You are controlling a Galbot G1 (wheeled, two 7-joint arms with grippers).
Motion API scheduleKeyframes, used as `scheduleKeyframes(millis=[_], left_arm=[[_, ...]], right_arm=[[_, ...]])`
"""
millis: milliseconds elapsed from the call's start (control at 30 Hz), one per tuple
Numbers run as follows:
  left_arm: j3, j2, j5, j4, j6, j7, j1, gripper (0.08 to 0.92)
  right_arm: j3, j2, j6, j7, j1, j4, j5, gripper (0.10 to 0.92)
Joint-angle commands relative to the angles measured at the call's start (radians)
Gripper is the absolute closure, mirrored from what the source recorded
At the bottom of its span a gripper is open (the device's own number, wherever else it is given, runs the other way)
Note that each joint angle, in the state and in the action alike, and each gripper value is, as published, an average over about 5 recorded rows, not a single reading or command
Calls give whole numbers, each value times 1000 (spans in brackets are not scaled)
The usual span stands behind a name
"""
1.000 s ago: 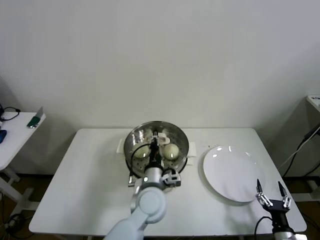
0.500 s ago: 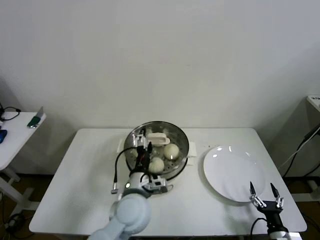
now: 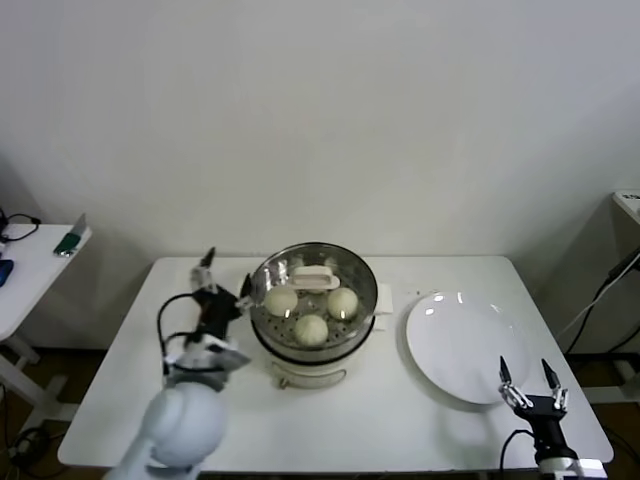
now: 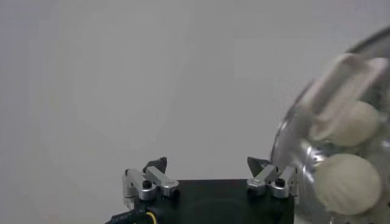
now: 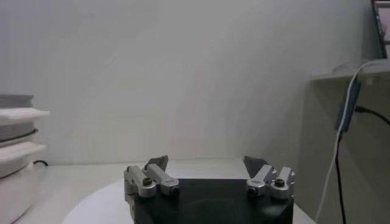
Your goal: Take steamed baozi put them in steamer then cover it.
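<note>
The steamer point(image 3: 313, 322) sits mid-table with the cover point(image 3: 314, 277) already on it, and three steamed baozi point(image 3: 312, 329) show through the glass; the task looks essentially finished. Just beside it, the left gripper point(image 3: 223, 285) hangs spread and empty. The right gripper point(image 3: 528, 381), also spread, idles well apart by the white plate point(image 3: 462, 345).

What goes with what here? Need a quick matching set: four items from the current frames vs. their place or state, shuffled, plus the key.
Items:
1. steamed baozi
2. cover
3. left gripper
4. right gripper

Places/states:
A. open, low at the table's near right corner by the white plate
B. on top of the steamer, white bar handle up
C. inside the pot, seen through the glass
D. open, over the table just left of the steamer

Pairs: 1-C, 2-B, 3-D, 4-A
</note>
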Motion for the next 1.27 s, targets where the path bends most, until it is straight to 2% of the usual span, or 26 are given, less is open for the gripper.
scheduleKeyframes(millis=[33, 200, 467, 1267], left_arm=[[-537, 35, -941, 110, -576, -67, 339, 177], [-502, 19, -986, 232, -725, -65, 400, 177], [-402, -49, -939, 327, -826, -64, 420, 177], [-360, -66, -912, 302, -834, -50, 431, 177]], right_arm=[[-9, -1, -1, 16, 0, 42, -42, 203], [-25, -2, 10, 12, 8, 22, -55, 203], [-39, -3, 23, 0, 10, -13, -61, 203], [-46, 1, 18, -13, 13, -29, -63, 203]])
